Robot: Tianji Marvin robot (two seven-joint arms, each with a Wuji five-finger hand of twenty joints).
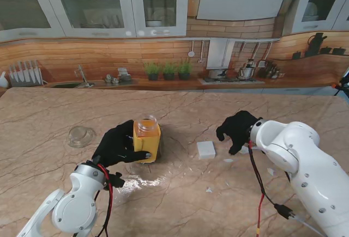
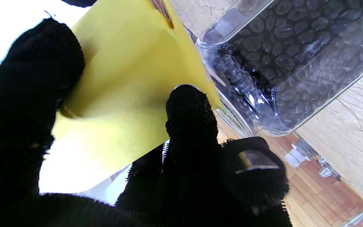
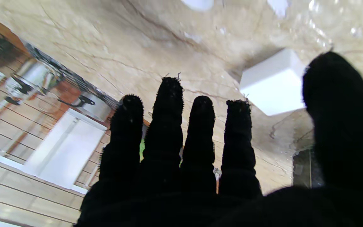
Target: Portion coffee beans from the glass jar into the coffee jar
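Stand view shows you the left hand (image 1: 117, 145) wrapped around the yellow-labelled jar (image 1: 147, 140), upright above table (image 1: 43, 117) centre; your right hand (image 1: 238, 131) hovers empty, fingers spread, beside the white block (image 1: 206, 149).

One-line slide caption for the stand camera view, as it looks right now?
Left hand grips the yellow-labelled jar above the marble table; right hand hovers open beside a white block.

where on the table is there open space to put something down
Bare marble runs along the far edge of the table, beyond the yellow-labelled jar in the left hand, and between the glass lid and the left edge. The gap between the jar and the white block is narrow. Around the right hand, small white scraps crowd the surface.
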